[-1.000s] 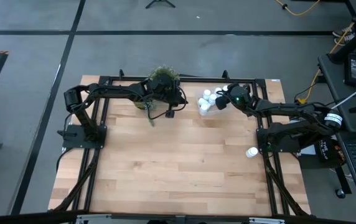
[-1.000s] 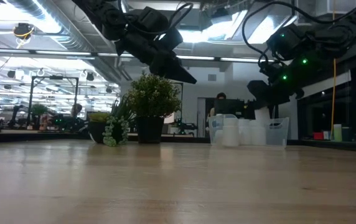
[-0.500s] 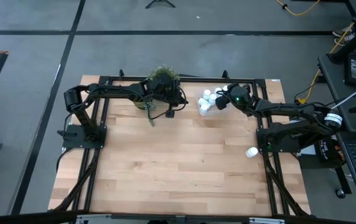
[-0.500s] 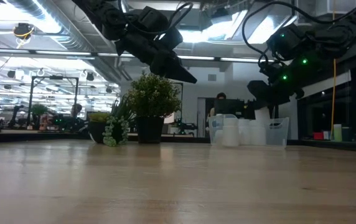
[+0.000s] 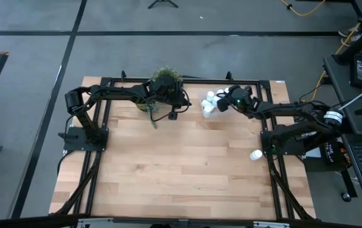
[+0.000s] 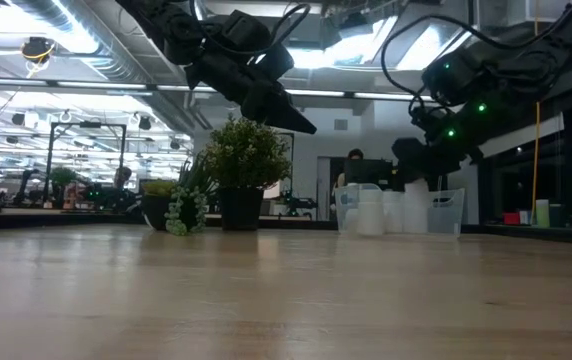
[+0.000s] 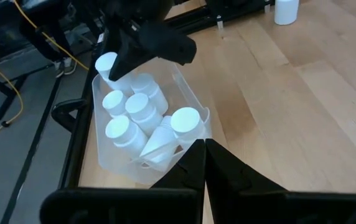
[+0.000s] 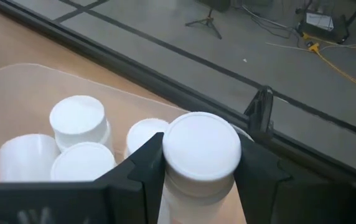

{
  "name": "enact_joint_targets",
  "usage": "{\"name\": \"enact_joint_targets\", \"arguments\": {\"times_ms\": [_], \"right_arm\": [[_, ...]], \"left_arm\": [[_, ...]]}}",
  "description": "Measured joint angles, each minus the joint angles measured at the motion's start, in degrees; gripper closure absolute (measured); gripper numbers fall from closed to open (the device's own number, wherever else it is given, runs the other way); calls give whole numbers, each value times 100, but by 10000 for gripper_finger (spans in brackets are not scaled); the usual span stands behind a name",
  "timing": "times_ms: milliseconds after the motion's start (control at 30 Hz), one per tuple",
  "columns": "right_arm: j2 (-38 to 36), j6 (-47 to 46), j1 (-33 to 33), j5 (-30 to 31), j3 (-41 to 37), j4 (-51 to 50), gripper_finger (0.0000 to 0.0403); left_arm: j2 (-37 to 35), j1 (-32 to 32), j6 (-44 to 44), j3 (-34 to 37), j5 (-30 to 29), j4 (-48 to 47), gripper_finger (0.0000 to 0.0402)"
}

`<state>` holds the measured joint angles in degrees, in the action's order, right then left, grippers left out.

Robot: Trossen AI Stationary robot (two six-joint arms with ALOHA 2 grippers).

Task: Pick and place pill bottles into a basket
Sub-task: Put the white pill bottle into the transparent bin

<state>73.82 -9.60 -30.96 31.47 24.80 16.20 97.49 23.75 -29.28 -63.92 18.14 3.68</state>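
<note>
The clear plastic basket [image 5: 211, 105] stands at the table's far edge, right of the potted plant [image 5: 164, 81], with several white pill bottles [image 7: 134, 112] in it. My right gripper [image 8: 201, 186] is shut on one more white bottle [image 8: 201, 152] over the basket's far right part; it also shows in the left wrist view [image 7: 106, 65] and in the low view [image 6: 418, 172]. My left gripper [image 7: 203, 148] is shut and empty, raised beside the plant, left of the basket [image 6: 396, 212]. One bottle [image 5: 255, 154] stands on its base near the table's right edge. My right gripper pinches the bottle's body just under the white cap [image 8: 165, 180] between its two fingers [image 8: 142, 171], one on each side. It comes slanting down from the table's right. The bottle's cap faces back toward the wrist. The bottle is held above those lying in the basket.
A small trailing plant [image 6: 184, 205] stands beside the potted plant [image 6: 246, 165]. Black frame rails [image 5: 105, 120] run along the table's left, right and far sides. The wide wooden top [image 5: 181, 171] lies toward the near edge.
My right gripper has gone a little toward the table's left and slightly down, over the basket, still shut on the bottle.
</note>
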Motion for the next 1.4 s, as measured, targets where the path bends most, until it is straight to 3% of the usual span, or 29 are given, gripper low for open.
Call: {"name": "enact_joint_targets", "arguments": {"times_ms": [733, 967, 1400], "right_arm": [[147, -66, -52, -7, 0, -60, 254], [147, -189, -52, -12, 0, -65, 207], [144, -55, -52, -17, 0, -51, 260]], "left_arm": [[0, 0, 0, 0, -1, -2, 399], [0, 0, 2, 0, -1, -2, 396], [-2, 0, 21, 0, -1, -2, 396]]}}
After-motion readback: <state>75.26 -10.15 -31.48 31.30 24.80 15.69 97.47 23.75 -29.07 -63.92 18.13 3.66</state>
